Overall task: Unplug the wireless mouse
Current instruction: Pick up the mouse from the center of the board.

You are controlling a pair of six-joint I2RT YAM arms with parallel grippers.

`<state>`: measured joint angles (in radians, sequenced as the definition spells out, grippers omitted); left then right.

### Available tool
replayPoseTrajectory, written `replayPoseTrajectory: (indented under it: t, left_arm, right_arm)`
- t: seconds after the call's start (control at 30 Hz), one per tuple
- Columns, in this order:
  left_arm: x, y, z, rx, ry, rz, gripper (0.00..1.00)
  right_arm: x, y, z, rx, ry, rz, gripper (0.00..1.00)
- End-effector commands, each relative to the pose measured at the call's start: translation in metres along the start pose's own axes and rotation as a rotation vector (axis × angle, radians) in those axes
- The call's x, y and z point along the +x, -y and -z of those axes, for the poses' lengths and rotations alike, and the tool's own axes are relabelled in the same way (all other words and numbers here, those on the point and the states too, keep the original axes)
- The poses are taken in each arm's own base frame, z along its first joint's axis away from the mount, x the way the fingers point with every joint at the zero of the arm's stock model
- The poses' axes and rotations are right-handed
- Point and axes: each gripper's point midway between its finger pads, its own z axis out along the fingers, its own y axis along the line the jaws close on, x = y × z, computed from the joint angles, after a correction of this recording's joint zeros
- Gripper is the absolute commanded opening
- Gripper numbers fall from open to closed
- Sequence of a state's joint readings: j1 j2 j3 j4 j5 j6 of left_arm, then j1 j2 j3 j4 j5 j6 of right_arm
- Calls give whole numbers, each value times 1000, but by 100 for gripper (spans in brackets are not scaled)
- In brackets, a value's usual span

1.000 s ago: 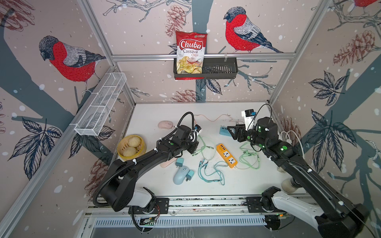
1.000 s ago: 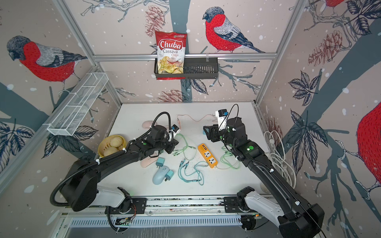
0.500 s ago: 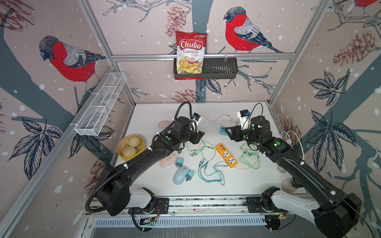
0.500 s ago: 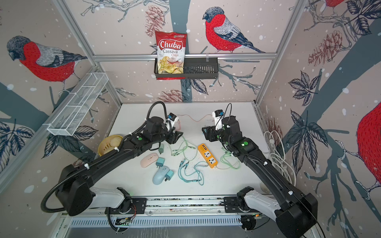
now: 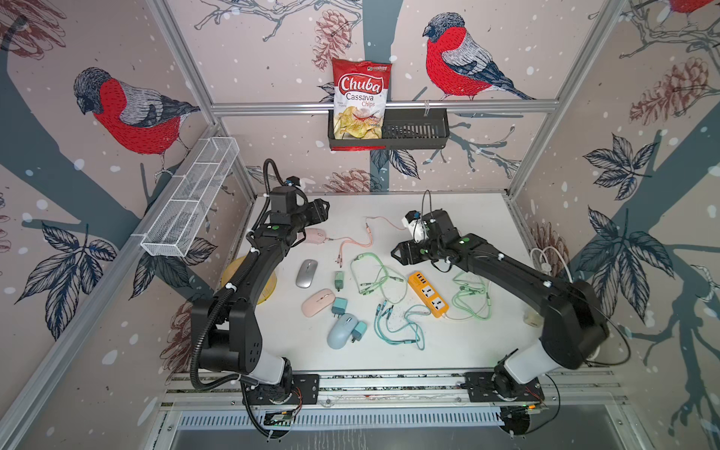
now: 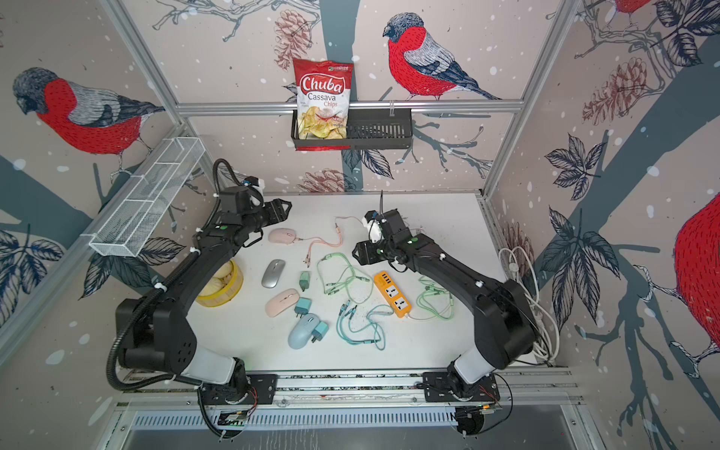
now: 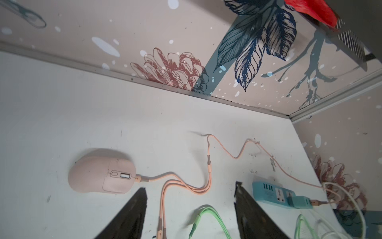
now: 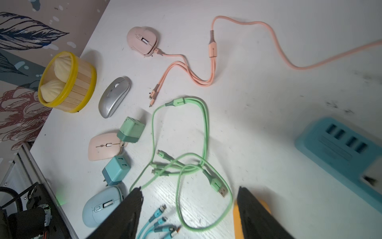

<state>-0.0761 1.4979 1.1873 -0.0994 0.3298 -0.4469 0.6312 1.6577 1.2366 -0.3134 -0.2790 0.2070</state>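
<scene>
Find the pink mouse (image 5: 315, 236) on the table, beyond the orange power strip (image 5: 427, 288) toward the left arm's side, with the pink cable (image 8: 213, 48) plugged into its front. The left gripper (image 5: 324, 210) hangs just past the mouse, fingers spread and empty. The right gripper (image 5: 394, 252) hovers near the strip's far end, fingers spread, holding nothing.

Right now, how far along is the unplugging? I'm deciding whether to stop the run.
Done: nothing visible yet. The pink cable plug sits in the front of the pink mouse. In hand: nothing. The left pincer hangs open near that mouse, and the right pincer is open near a green cable. Left: steady the mouse, grip the plug, pull it out.
</scene>
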Motion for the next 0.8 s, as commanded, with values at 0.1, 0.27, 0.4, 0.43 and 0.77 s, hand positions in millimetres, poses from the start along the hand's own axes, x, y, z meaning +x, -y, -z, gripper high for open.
replayPoseTrajectory:
  t: [0.1, 0.27, 0.4, 0.43, 0.77]
  left_arm:
    - [14, 14, 8, 160, 32, 57, 69]
    - [20, 10, 9, 162, 14, 48, 69]
    - [8, 23, 20, 219, 58, 41, 70]
    - [13, 20, 21, 221, 52, 50, 70]
    - [8, 29, 35, 257, 85, 31, 72]
  right_arm:
    - [-25, 18, -92, 62, -38, 13, 73]
    - [-40, 26, -152, 126, -97, -73, 59]
    - [-47, 35, -178, 193, -89, -123, 39]
    - [-45, 41, -183, 221, -96, -138, 36]
    - [-32, 83, -168, 382, -86, -207, 3]
